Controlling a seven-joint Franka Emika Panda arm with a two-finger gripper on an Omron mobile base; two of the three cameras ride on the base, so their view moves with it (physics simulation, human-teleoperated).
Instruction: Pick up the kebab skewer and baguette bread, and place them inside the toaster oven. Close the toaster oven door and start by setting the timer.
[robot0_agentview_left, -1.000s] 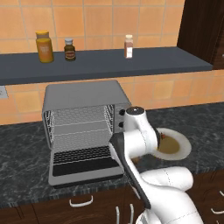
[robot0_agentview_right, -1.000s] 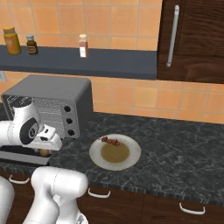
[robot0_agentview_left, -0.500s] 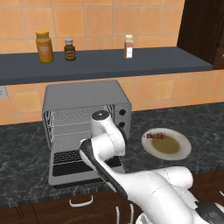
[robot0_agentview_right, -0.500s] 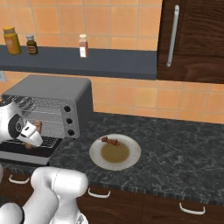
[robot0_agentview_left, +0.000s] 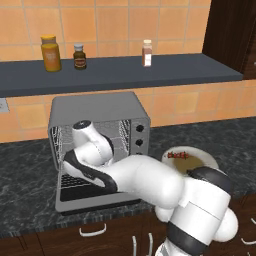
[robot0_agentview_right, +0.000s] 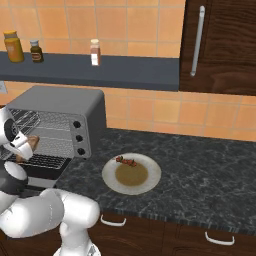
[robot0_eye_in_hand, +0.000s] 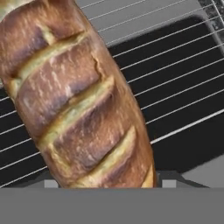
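The golden-brown baguette bread (robot0_eye_in_hand: 78, 100) is clamped in my gripper (robot0_eye_in_hand: 109, 183), which is shut on it. It hangs close over the wire rack (robot0_eye_in_hand: 183, 87) of the grey toaster oven (robot0_agentview_left: 100, 107). From the right, the baguette bread (robot0_agentview_right: 29, 144) shows as a brown stub at the gripper (robot0_agentview_right: 24, 148), in front of the toaster oven (robot0_agentview_right: 60, 102) mouth. The toaster oven door (robot0_agentview_left: 95, 202) lies dropped open. The kebab skewer (robot0_agentview_left: 178, 155) rests on a white plate (robot0_agentview_left: 206, 159) to the right; the kebab skewer (robot0_agentview_right: 126, 161) lies near the back of that plate (robot0_agentview_right: 150, 176).
A dark shelf (robot0_agentview_left: 165, 67) above the oven carries an orange jar (robot0_agentview_left: 50, 52), a small brown bottle (robot0_agentview_left: 79, 56) and a spice shaker (robot0_agentview_left: 147, 52). A tall dark cabinet (robot0_agentview_right: 220, 45) stands at the right. Black stone counter (robot0_agentview_right: 200, 170) stretches right of the plate.
My arm has swung left from beside the plate to the front of the open oven, carrying the baguette bread along. The skewer and plate have stayed put.
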